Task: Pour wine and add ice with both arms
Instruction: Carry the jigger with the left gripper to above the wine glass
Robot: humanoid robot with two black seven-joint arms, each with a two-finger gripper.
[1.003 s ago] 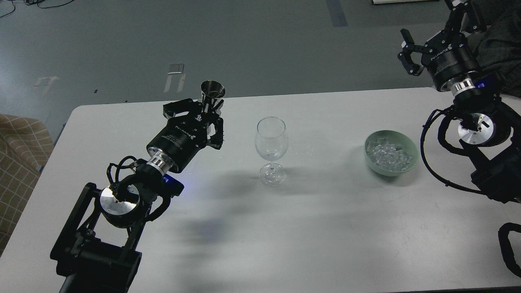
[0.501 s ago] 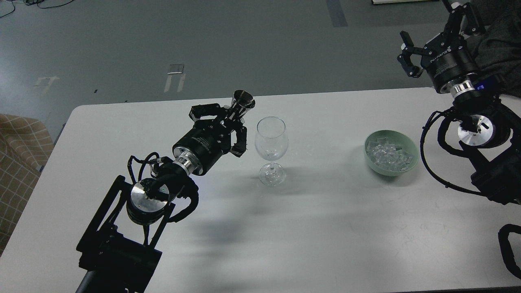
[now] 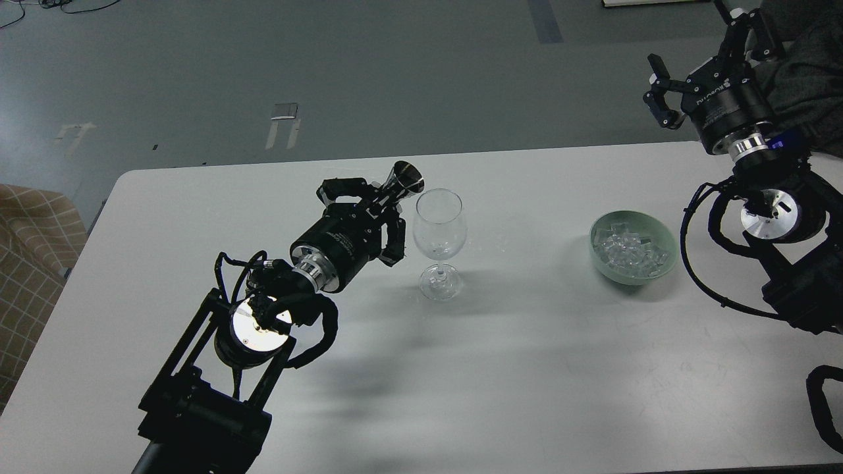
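My left gripper (image 3: pixel 387 197) is shut on a small steel measuring cup (image 3: pixel 406 179), tilted with its mouth toward the rim of the clear stemmed wine glass (image 3: pixel 439 227). The cup is just left of the rim, almost touching it. The glass stands upright mid-table; I cannot tell if any wine is in it or in the cup. The ice (image 3: pixel 629 250), several clear cubes, lies in a pale green bowl (image 3: pixel 662 270) at the right. My right gripper (image 3: pixel 705 43) is open and empty, raised beyond the table's far right edge.
The white table (image 3: pixel 514 368) carries only the glass and the bowl. A checked fabric seat (image 3: pixel 33 243) stands off the left edge. A dark cloth (image 3: pixel 813 85) lies behind my right arm. Grey floor lies beyond the far edge.
My left arm has moved right with the steel cup, from well left of the glass to its rim, and tilted the cup toward it. The right gripper has barely shifted.
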